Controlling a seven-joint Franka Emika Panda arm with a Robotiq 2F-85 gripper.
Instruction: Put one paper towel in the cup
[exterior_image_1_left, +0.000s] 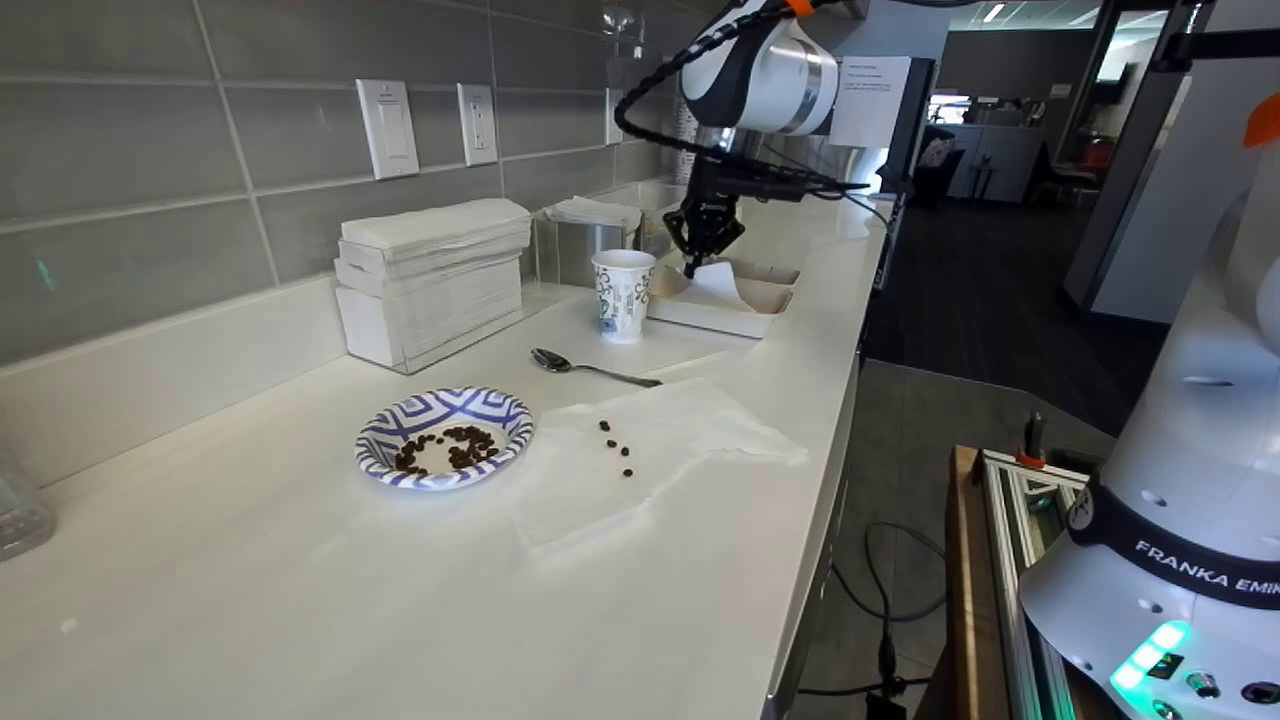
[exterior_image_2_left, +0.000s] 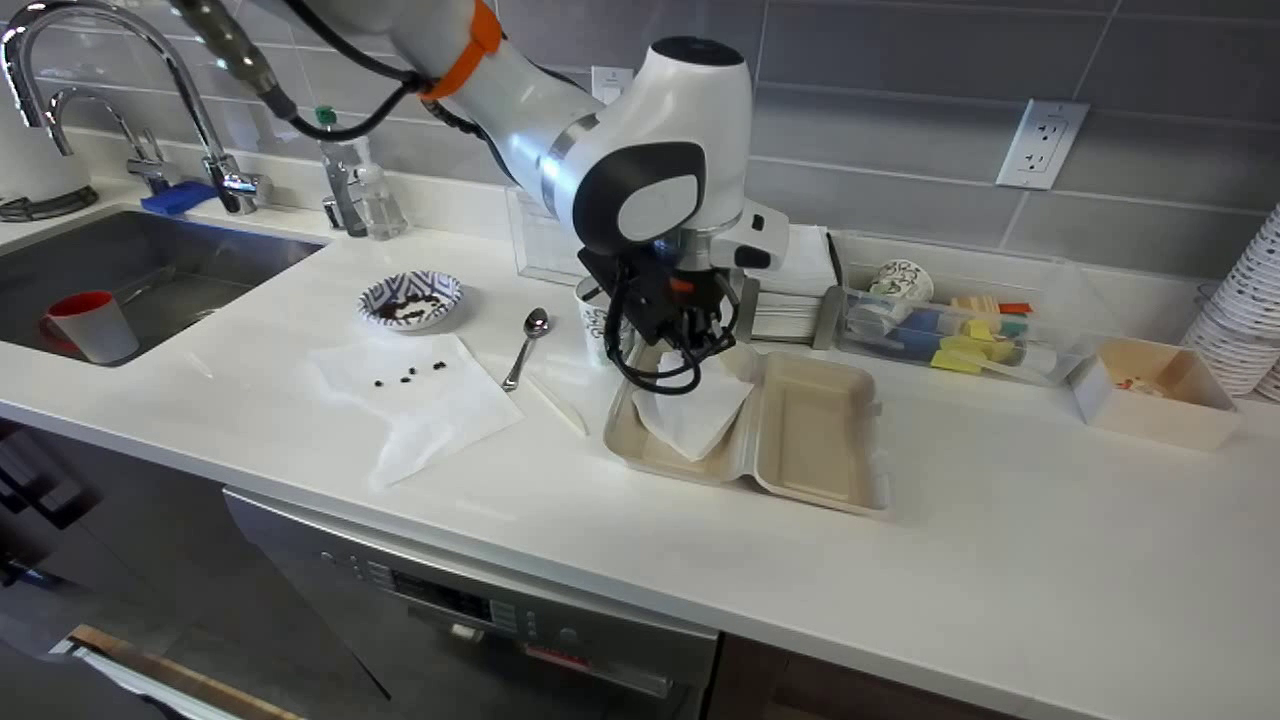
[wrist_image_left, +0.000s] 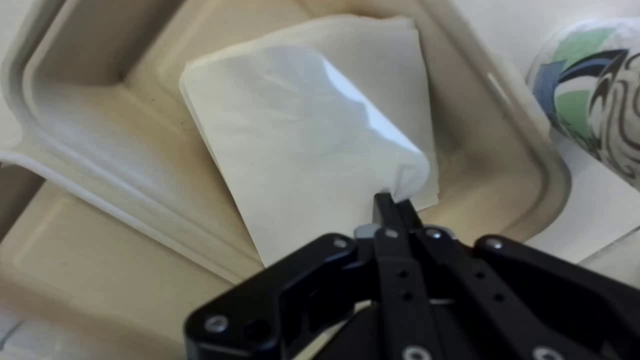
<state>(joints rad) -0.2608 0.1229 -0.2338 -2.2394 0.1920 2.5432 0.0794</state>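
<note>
The paper towel, a thin white sheet (wrist_image_left: 295, 130), lies over other white sheets in a beige tray. One edge of it curls up. It also shows in both exterior views (exterior_image_1_left: 718, 284) (exterior_image_2_left: 698, 415). My gripper (wrist_image_left: 392, 198) is shut with a corner of the towel pinched between its fingertips, low over the tray; in an exterior view its fingers (exterior_image_1_left: 690, 268) point down at the sheet. The white cup (exterior_image_1_left: 623, 297) with printed markings stands upright on the counter beside the tray. It shows in the wrist view (wrist_image_left: 595, 95) and partly behind the arm in an exterior view (exterior_image_2_left: 594, 325).
The beige hinged tray (exterior_image_2_left: 875, 480) lies open. A spoon (exterior_image_1_left: 595, 371), a patterned plate (exterior_image_1_left: 375, 440) with dark beans, and a flat white sheet (exterior_image_2_left: 450, 425) with several beans lie nearby. A towel stack (exterior_image_1_left: 440, 290) and a clear bin (exterior_image_2_left: 1000, 350) stand along the wall.
</note>
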